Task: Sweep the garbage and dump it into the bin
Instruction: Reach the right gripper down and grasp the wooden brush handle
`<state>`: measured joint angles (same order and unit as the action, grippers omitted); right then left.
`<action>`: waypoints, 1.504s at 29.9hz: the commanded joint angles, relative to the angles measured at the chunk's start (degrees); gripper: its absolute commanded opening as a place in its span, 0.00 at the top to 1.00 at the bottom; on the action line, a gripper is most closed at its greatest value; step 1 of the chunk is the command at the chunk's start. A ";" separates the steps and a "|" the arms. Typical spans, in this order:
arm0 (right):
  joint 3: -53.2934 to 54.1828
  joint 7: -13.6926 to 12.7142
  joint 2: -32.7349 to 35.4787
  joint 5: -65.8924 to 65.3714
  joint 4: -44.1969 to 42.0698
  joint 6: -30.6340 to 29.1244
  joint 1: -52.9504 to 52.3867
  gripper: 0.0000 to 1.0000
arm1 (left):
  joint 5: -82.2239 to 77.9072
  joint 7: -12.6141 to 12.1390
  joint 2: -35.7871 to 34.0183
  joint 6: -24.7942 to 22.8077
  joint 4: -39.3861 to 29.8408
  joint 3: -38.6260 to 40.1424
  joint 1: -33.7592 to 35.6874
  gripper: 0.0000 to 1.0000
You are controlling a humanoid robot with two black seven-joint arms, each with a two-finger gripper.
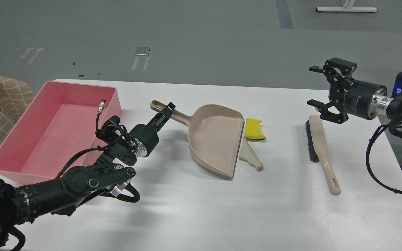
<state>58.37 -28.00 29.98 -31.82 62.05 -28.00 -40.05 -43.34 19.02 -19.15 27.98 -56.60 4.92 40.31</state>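
Left pincer [166, 111] at dustpan [215, 139] handle, closure impossible to tell; right pincer [321, 85] wide above brush [321, 153]; sponge [255, 129] and bread [251, 157] touching pan lip; pink bin [23, 153] far left; risk: nudged pan scattering both

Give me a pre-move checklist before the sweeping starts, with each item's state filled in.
1. Bin holds nothing: ok.
2. Dustpan mouth faces the sponge and bread: ok.
3. Left gripper closed on the dustpan handle: cannot tell; it is at the handle, seen end-on.
4. Right gripper holds the brush: not ok; jaws open, above the brush's top end.
5. Both scraps lie between dustpan and brush: ok.
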 commanded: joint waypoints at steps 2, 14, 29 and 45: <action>-8.69 0.05 4.72 0.01 1.48 0.00 -4.15 0.07 | 0.01 -0.03 -0.18 0.02 0.00 0.00 0.12 1.00; -22.15 0.22 12.47 -13.60 11.42 0.00 -9.52 0.20 | 0.01 -0.21 -0.01 0.02 0.00 -0.09 1.09 1.00; -26.90 0.05 16.33 -30.31 18.54 0.00 -8.73 0.21 | 0.01 -0.21 -0.01 0.02 -0.09 -0.17 1.18 1.00; -34.82 0.00 21.26 -30.40 24.08 0.00 -4.42 0.25 | 0.01 -0.21 0.26 0.02 0.26 -0.09 1.44 1.00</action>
<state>23.59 -28.01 51.17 -62.23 86.22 -27.99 -44.90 -43.33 18.78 -19.05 28.00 -56.47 4.75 41.71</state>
